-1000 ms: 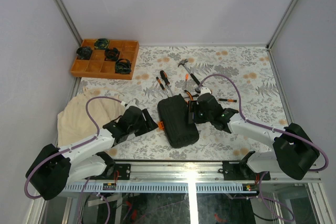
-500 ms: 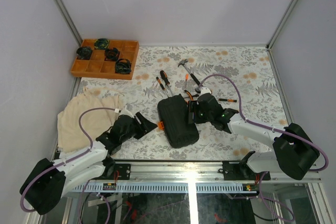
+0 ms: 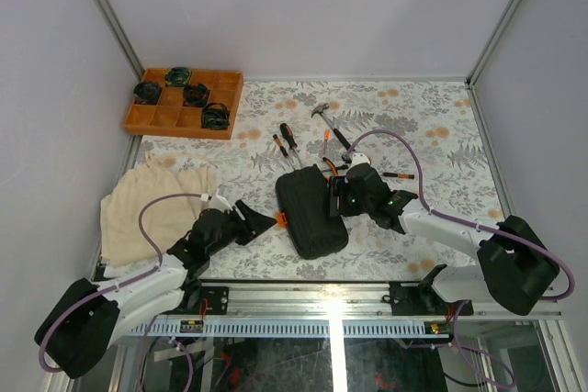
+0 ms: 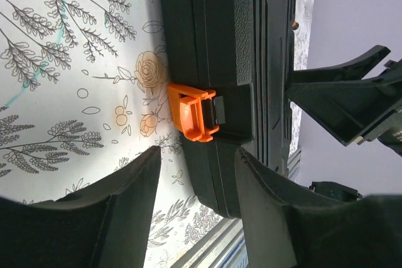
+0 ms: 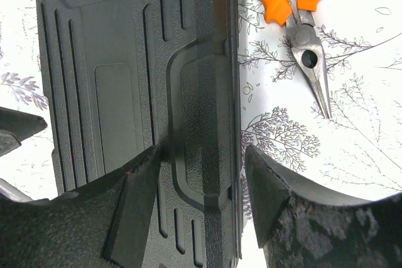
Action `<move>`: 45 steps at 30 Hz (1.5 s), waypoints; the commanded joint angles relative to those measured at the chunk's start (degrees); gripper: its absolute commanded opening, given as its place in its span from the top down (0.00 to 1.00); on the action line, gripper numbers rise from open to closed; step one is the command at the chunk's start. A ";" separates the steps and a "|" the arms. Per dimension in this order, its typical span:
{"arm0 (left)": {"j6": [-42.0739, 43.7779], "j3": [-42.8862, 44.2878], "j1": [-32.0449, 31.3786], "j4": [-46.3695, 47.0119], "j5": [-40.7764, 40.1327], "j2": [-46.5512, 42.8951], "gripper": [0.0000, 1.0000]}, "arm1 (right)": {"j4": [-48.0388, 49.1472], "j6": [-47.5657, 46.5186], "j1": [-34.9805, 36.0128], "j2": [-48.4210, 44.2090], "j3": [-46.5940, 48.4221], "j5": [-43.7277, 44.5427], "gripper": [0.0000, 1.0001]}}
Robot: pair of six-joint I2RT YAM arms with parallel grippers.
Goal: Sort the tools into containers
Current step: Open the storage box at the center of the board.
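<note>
The black container point(image 3: 310, 213) lies shut on the flowered table, its orange latch point(image 4: 193, 112) facing left. My left gripper point(image 3: 265, 222) is open just short of the latch, with its fingers point(image 4: 129, 202) clear of it. My right gripper point(image 3: 336, 197) is open astride the case's right edge point(image 5: 220, 92). One of its fingertips rests on the lid and the other is beside the edge. The pliers point(image 5: 301, 36) lie just right of the case. Two screwdrivers point(image 3: 288, 141) and a hammer point(image 3: 326, 121) lie behind it, and another screwdriver point(image 3: 397, 174) lies to the right.
An orange gridded tray point(image 3: 156, 118) holding coiled black-green items stands at the far left. A beige cloth point(image 3: 147, 204) lies at the left by my left arm. The metal frame rail point(image 3: 331, 296) runs along the near edge.
My left arm has drawn back toward the near left and its jaws have narrowed a little. The right gripper and the case have not moved.
</note>
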 commanded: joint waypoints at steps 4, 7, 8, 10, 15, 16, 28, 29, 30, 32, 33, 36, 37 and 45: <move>-2.57 -4.35 1.23 13.33 3.47 0.44 0.51 | -2.49 -1.28 -0.12 0.23 -1.26 -0.20 0.37; -2.57 -4.36 1.41 14.89 3.69 1.34 0.53 | -2.40 -1.25 -0.16 0.32 -1.20 -0.36 0.37; -2.50 -4.37 1.48 15.27 3.60 1.68 0.53 | -2.40 -1.18 -0.12 0.32 -1.14 -0.42 0.37; -2.40 -4.28 1.61 15.99 3.60 2.85 0.54 | -2.35 -1.20 -0.12 0.32 -1.15 -0.51 0.37; -1.96 -4.37 1.85 18.69 4.05 6.55 0.55 | -2.58 -1.21 -0.13 0.15 -1.26 -0.55 0.37; -1.89 -4.43 1.88 19.34 4.23 7.28 0.55 | -2.58 -1.17 -0.15 0.15 -1.28 -0.56 0.37; -2.95 -4.19 2.51 32.02 7.36 20.07 0.61 | -2.68 -1.65 -0.12 0.74 -1.40 -0.85 0.37; -3.14 -4.19 2.54 33.22 7.59 21.11 0.62 | -2.67 -1.63 -0.12 0.76 -1.37 -0.91 0.37; -3.32 -4.24 2.59 34.27 7.80 22.25 0.63 | -2.67 -1.66 -0.12 0.84 -1.32 -0.95 0.37; -3.59 -4.27 2.64 35.99 8.12 24.08 0.64 | -2.67 -1.61 -0.12 0.93 -1.21 -1.00 0.37; -3.66 -4.28 2.68 36.68 8.20 24.79 0.65 | -2.67 -1.65 -0.12 0.94 -1.20 -0.99 0.37; -3.71 -4.30 2.74 37.81 8.23 26.34 0.65 | -2.75 -1.64 -0.14 1.02 -1.12 -1.14 0.37; -3.71 -4.28 2.81 38.07 8.20 26.67 0.65 | -2.79 -1.71 -0.14 1.10 -1.05 -1.18 0.37; -3.35 -4.34 3.28 41.59 8.40 30.63 0.66 | -3.03 -1.96 -0.14 1.67 -0.35 -1.39 0.37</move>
